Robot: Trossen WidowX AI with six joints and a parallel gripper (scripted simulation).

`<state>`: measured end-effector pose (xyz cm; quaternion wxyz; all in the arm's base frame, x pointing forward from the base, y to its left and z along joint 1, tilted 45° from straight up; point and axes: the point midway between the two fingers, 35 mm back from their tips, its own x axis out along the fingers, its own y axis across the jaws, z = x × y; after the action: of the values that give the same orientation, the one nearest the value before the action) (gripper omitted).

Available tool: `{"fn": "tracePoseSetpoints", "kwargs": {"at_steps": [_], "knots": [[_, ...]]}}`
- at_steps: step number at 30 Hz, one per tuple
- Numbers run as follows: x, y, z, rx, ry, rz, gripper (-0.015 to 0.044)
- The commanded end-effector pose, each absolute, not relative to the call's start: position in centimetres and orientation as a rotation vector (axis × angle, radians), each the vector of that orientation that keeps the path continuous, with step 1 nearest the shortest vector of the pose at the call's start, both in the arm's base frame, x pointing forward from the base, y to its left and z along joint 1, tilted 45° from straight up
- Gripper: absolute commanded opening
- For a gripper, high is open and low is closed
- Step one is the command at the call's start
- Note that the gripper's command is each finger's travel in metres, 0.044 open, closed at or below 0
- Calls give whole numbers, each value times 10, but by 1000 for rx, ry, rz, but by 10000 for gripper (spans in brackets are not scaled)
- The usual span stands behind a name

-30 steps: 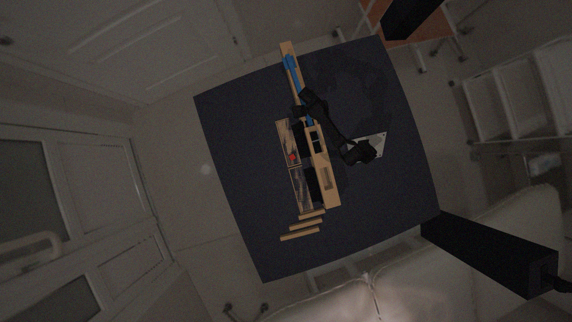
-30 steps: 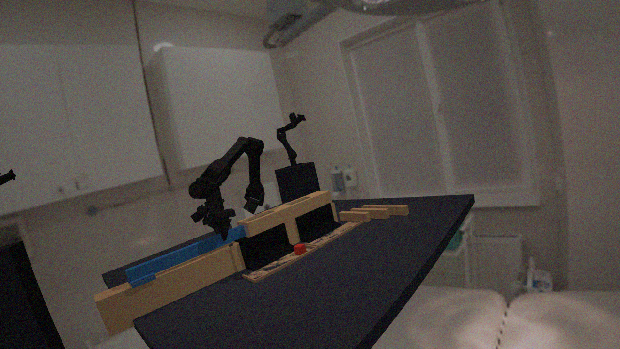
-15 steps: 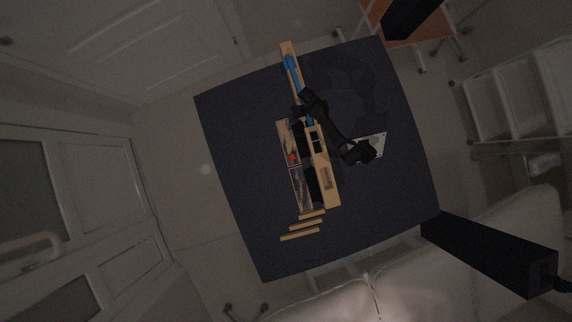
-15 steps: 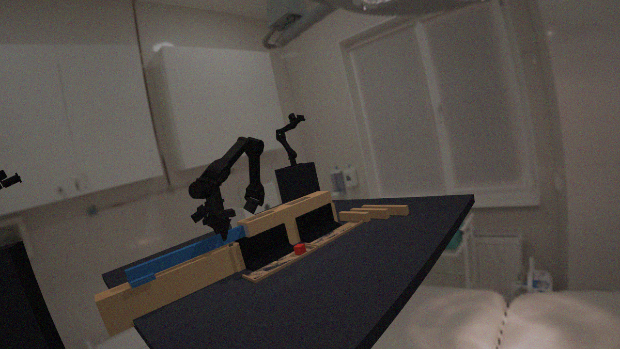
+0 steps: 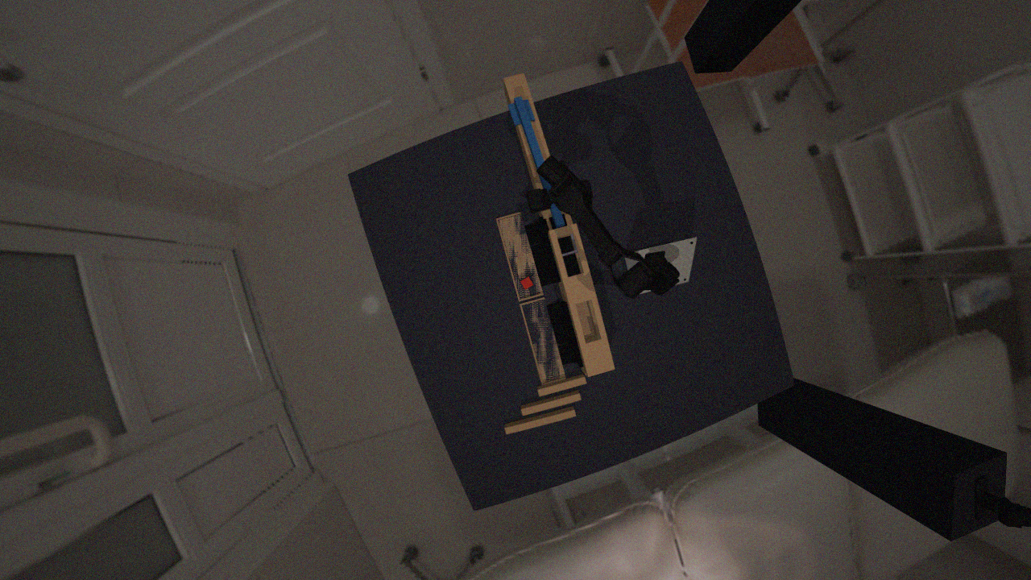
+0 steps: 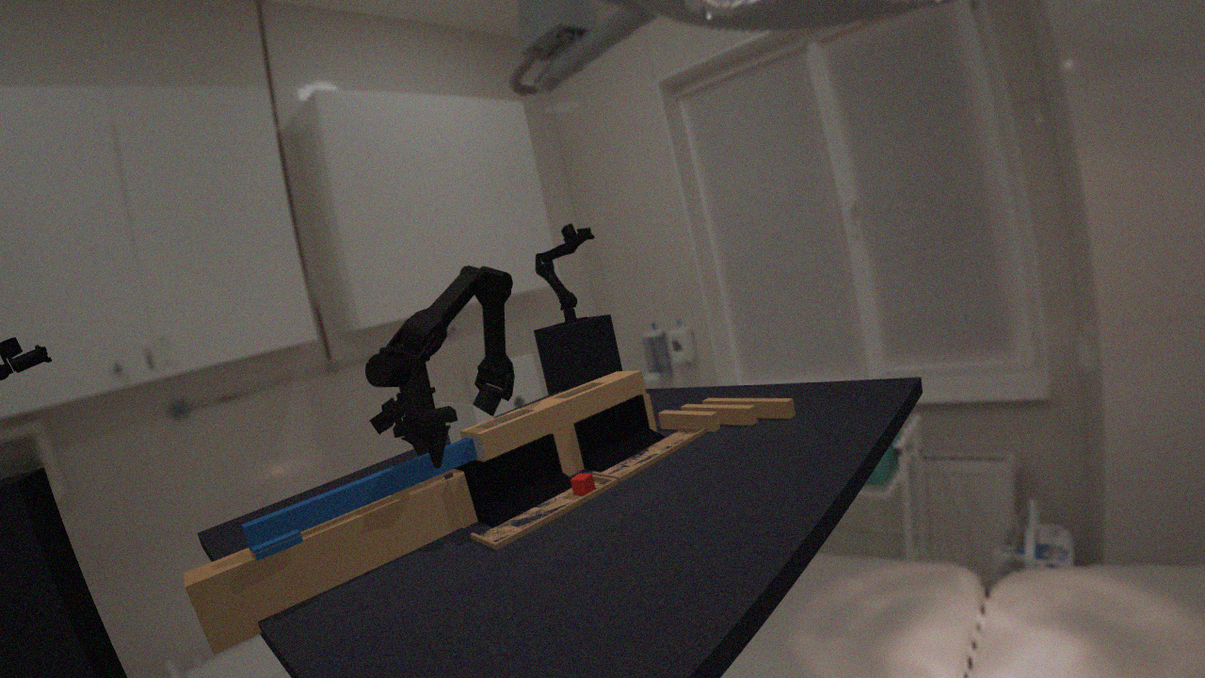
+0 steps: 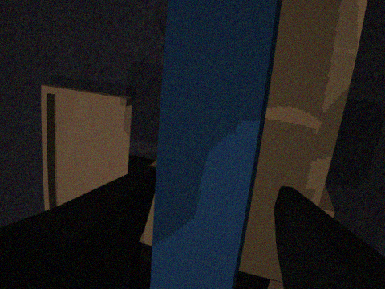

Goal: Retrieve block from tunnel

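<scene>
My own fingers (image 5: 551, 193) (image 6: 437, 461) were a dull black, like matt plastic, and swallowed the light. The bar (image 5: 533, 147) (image 6: 361, 495) (image 7: 208, 120) between them looked like smooth blue plastic with a matt face. The tunnel housing (image 5: 577, 288) (image 6: 555, 409) had the tan look of plain wood, flat and unvarnished, as had the loose rods (image 5: 539, 420) (image 6: 773, 408). The shallow trays (image 5: 542, 296) (image 6: 497, 546) (image 7: 86, 91) looked wooden at their rims. The small block (image 5: 527, 283) (image 6: 582, 484) was plain matt red. Under it all, the tabletop (image 5: 648, 360) (image 6: 589, 581) was dark and matt.
</scene>
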<state>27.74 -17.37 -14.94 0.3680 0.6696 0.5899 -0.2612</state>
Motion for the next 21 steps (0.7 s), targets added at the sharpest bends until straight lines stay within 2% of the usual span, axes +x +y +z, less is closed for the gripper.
{"fn": "tracePoseSetpoints", "kwargs": {"at_steps": [1,6,9,14,21], "knots": [[279,-182,-141,1706,1505,-672,315],[280,-198,-123,1687,1493,-678,440],[278,-190,-128,1701,1502,-680,440],[276,-163,-93,1687,1494,-677,440],[276,-160,-93,1686,1494,-677,440]]}}
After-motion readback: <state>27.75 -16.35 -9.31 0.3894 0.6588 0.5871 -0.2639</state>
